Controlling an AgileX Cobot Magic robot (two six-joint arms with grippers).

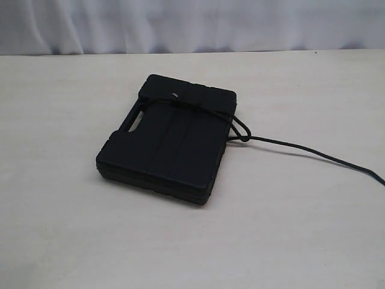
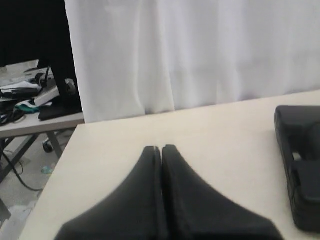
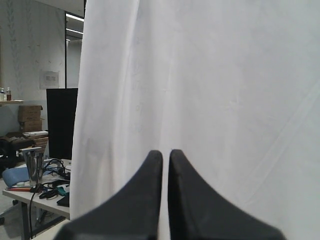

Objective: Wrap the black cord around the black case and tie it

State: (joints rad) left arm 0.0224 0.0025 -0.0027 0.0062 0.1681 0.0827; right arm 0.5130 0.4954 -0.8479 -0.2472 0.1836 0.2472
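The black case (image 1: 168,144) lies flat on the table (image 1: 60,217), handle slot toward the left. The black cord (image 1: 301,147) crosses the case's far end, bunches in a knot (image 1: 180,102) on the lid, loops off the right edge and trails right across the table out of view. Neither gripper shows in the exterior view. In the left wrist view my left gripper (image 2: 161,148) is shut and empty above bare table, with the case (image 2: 300,150) off to one side. My right gripper (image 3: 165,152) is shut but for a thin slit, empty, facing the white curtain (image 3: 225,75).
A white curtain (image 1: 180,24) hangs along the table's far edge. The left wrist view shows the table's side edge (image 2: 55,170) and beyond it a cluttered desk (image 2: 30,95). The right wrist view also catches a desk with a metal cup (image 3: 34,165).
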